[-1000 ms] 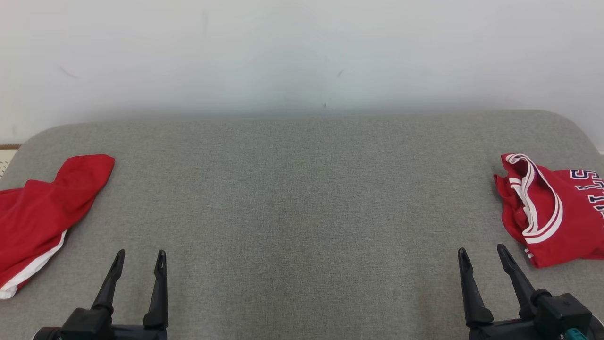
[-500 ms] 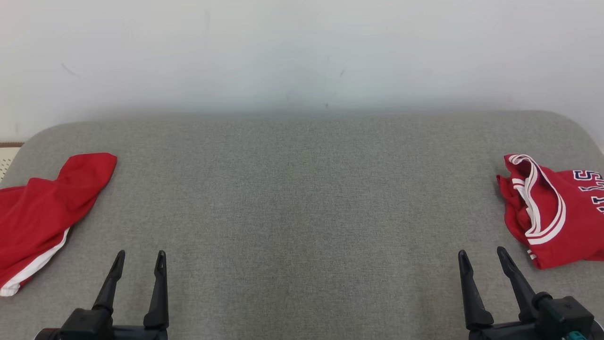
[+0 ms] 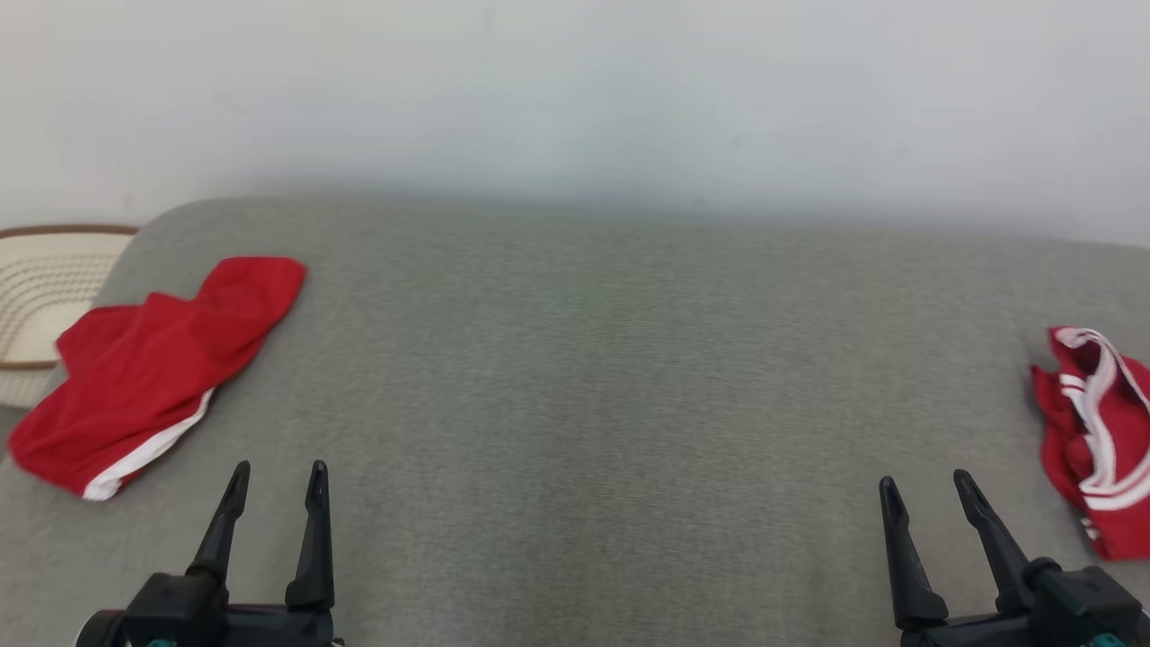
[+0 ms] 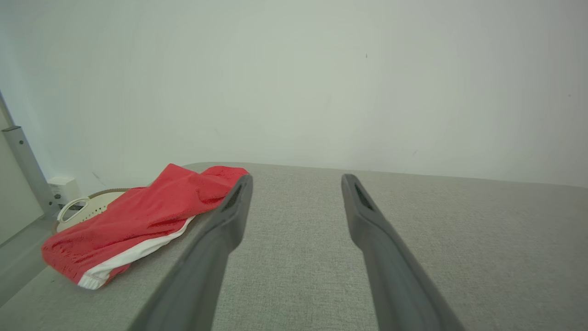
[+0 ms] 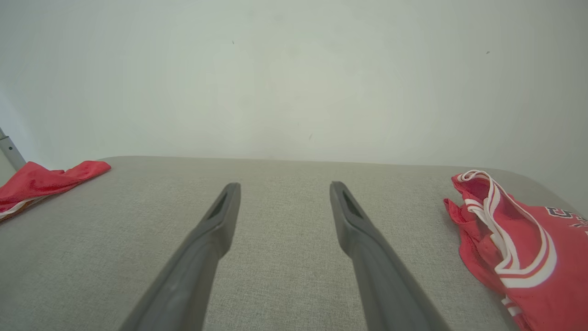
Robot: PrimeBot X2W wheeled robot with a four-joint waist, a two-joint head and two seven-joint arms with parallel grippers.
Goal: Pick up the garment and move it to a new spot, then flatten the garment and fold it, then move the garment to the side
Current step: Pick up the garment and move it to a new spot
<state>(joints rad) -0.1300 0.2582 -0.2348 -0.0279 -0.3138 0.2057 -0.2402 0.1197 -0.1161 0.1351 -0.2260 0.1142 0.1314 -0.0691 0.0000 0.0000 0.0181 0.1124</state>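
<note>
Left gripper [image 3: 278, 469]: fingers apart, empty, over grey padded surface [image 3: 584, 359]. Red shorts [image 3: 162, 368], white-striped, lie bunched ahead and left of it, apart. Right gripper [image 3: 924, 480]: fingers apart, empty. Red jersey [image 3: 1096, 440], white-trimmed, lies just right of it; dark lettering [image 5: 556, 212] cut off, unreadable.

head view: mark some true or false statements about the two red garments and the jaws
1. The plain red garment lies at the left end of the grey surface. True.
2. The left gripper grips that garment. False: its jaws stand open and empty, apart from it.
3. The red jersey has white trim. True.
4. The right gripper is shut. False: its jaws stand open.
5. The two garments touch. False: they lie at opposite ends.
</note>
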